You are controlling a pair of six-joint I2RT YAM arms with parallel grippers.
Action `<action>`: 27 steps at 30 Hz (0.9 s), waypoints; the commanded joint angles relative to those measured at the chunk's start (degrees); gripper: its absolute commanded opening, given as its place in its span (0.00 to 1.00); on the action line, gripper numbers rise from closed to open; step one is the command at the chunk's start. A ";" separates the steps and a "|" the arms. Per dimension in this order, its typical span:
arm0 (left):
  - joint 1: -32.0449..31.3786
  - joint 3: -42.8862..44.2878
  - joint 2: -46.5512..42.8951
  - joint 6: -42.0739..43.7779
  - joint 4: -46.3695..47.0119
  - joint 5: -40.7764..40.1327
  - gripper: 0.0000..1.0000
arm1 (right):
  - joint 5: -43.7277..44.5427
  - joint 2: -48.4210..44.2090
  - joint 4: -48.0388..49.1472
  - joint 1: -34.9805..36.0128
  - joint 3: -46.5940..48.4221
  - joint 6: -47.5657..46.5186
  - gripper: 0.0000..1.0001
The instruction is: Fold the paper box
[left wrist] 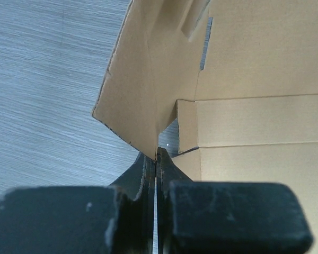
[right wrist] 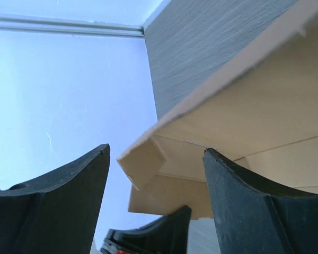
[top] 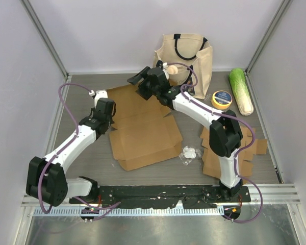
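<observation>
1. Top external view: the paper box (top: 143, 132) lies as an unfolded blank on the table (top: 158, 176), between the two arms. Its long axis runs near to far, slanted slightly toward the far left.
   - The left gripper (top: 105, 108) sits at the blank's left edge.
   - The right gripper (top: 137, 77) sits at the far edge and is the nearer arm to that edge.
   - This view shows the right gripper apart, but not whether the left gripper is apart or together.

2. Left wrist view: the left gripper (left wrist: 156, 157) has its fingers pressed together on the near corner of the side flap (left wrist: 143, 95).
   - This flap stands raised off the table.
   - The main panels (left wrist: 254, 121) extend to the right of the hand.

3. Right wrist view: the right gripper (right wrist: 155, 156) has its fingers (right wrist: 69, 190) spread wide and holds nothing.
   - A far flap corner (right wrist: 140, 166) lies in the gap between them, touching neither.
   - The rest of the board runs off to the right.

4. Judgement: the coming move turns on item 3. The far flap sits inside the open fingers, so closing them should take hold of it.
</observation>
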 commanded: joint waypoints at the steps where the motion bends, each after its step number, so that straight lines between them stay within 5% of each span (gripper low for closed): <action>1: -0.97 -1.01 -2.43 1.05 4.66 -2.82 0.00 | 3.47 2.32 -3.07 -0.08 7.04 4.98 0.76; 7: -1.76 -2.42 -3.49 0.79 6.07 -3.17 0.00 | 2.60 5.41 -6.16 -0.52 10.40 9.89 0.70; 11: -2.29 -3.12 -3.93 0.35 6.86 -3.52 0.00 | 4.71 5.06 -5.63 -0.52 9.00 11.57 0.55; 15: -2.38 -3.39 -4.63 -0.88 7.21 -3.96 0.00 | 5.50 1.99 -2.57 -0.35 2.00 13.50 0.21; 18: -2.38 -3.91 -5.07 -3.69 7.65 -4.14 0.00 | 6.73 -1.26 0.87 0.18 -4.51 16.05 0.10; 27: -3.52 -9.89 -8.94 -13.36 12.22 -2.47 0.00 | 9.99 -8.30 14.04 1.76 -18.16 19.22 0.05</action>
